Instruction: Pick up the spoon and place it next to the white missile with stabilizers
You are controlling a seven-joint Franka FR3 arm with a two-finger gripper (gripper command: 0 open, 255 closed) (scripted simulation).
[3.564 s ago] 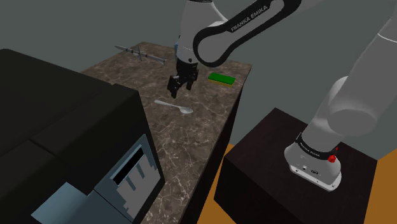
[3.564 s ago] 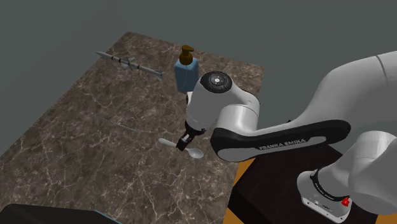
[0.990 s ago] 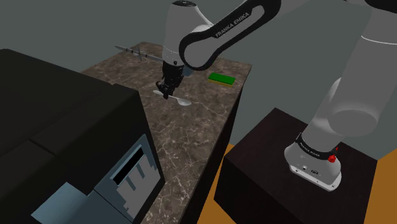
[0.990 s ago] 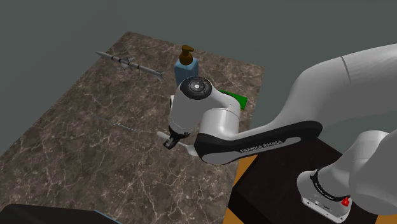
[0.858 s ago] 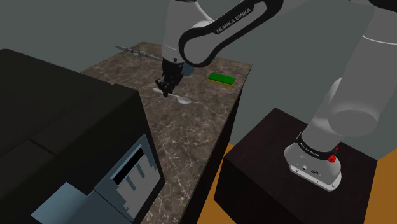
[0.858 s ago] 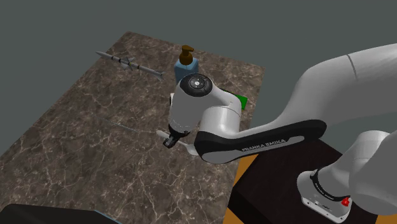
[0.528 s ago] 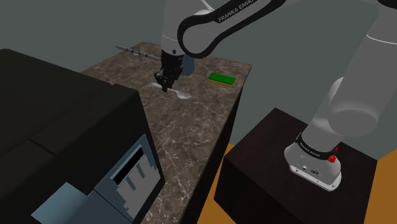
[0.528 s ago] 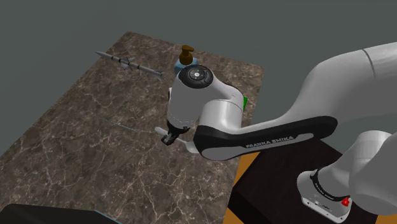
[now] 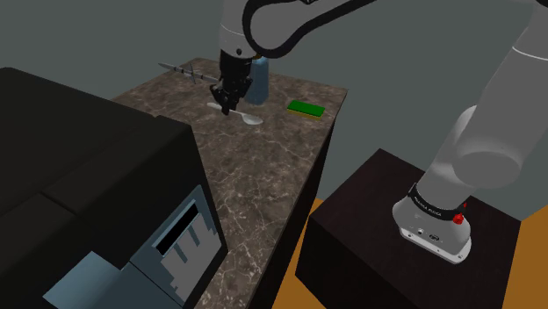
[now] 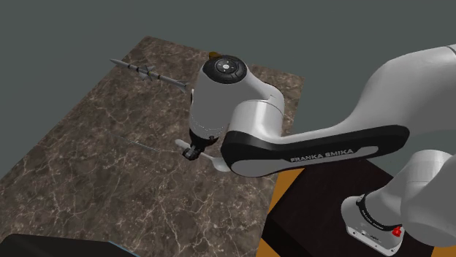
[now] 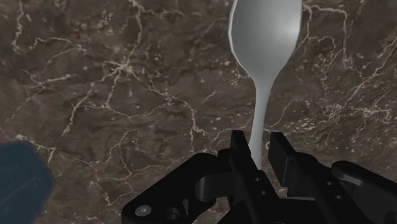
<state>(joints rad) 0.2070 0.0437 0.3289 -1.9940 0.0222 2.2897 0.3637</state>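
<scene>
Shoulder cam: beside the stand, looking down along the counter. Second cam: steeper, nearer, same counter; both share its far edge. Wrist cam: close above the counter.

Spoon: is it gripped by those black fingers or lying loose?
Gripped. The spoon has its thin handle clasped between the two fingers.

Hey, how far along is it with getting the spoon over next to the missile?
Done: the gripper is shut on the spoon by its handle. In hand: the spoon is held over the counter, apart from the missile at the far edge. Left: bring it beside the missile, set it down and release.
</scene>
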